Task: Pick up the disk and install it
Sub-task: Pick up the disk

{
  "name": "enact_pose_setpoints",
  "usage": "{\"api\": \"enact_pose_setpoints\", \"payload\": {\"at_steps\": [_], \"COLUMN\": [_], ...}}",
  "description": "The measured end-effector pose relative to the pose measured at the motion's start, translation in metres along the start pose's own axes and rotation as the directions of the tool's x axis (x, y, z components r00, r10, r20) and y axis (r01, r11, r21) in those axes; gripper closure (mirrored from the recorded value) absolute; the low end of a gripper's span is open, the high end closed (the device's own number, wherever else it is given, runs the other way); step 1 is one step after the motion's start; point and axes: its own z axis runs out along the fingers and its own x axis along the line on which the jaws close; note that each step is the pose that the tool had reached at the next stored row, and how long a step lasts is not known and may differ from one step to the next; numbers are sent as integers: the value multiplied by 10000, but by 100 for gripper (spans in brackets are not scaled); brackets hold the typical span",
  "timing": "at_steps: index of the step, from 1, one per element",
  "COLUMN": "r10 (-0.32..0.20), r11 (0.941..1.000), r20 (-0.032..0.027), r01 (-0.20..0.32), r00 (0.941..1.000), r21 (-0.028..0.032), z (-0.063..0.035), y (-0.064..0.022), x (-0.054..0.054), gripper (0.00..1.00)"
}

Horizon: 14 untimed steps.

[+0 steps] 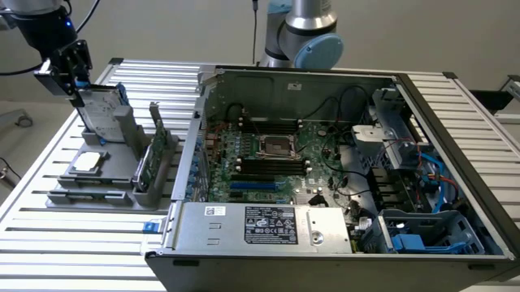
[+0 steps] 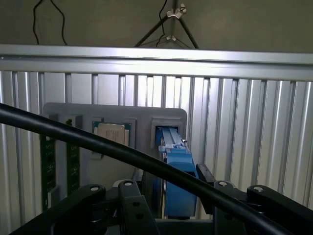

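Poised with pincer (image 1: 77, 88) spread astride the upright disk (image 1: 104, 115), slotted in the grey holder (image 1: 122, 161) on the desk (image 1: 49, 243), at the exterior view's left of the computer case (image 1: 325, 152). Likely to slip or tilt it, jamming the slot, if closed off-centre on the blue rails.

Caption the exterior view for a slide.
Open fingers over the upright disk in its grey holder, beside the opened computer case.

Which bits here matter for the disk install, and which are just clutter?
In play:
- disk, upright in the grey holder
- gripper, jaws open, right over the disk
- open computer case

Lying about:
- square chip on the holder
- green circuit card standing in the holder
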Motion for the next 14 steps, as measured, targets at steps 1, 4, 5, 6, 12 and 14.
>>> {"api": "enact_pose_setpoints", "payload": {"at_steps": [1, 4, 5, 6, 12, 14], "r10": [10, 37, 46, 56, 114, 128], "r11": [10000, 10000, 10000, 10000, 9999, 9999], "r20": [0, -1, 0, 0, -2, -1], "r01": [-10, -37, -46, -56, -114, -128], "r00": [10000, 10000, 10000, 10000, 9999, 9999], "r21": [-1, -2, -1, -1, -6, -6], "z": [3, 14, 19, 25, 52, 59], "y": [0, 0, 0, 0, 1, 0], "x": [0, -1, -1, -1, -3, -4], "gripper": [46, 46, 46, 46, 46, 46]}}
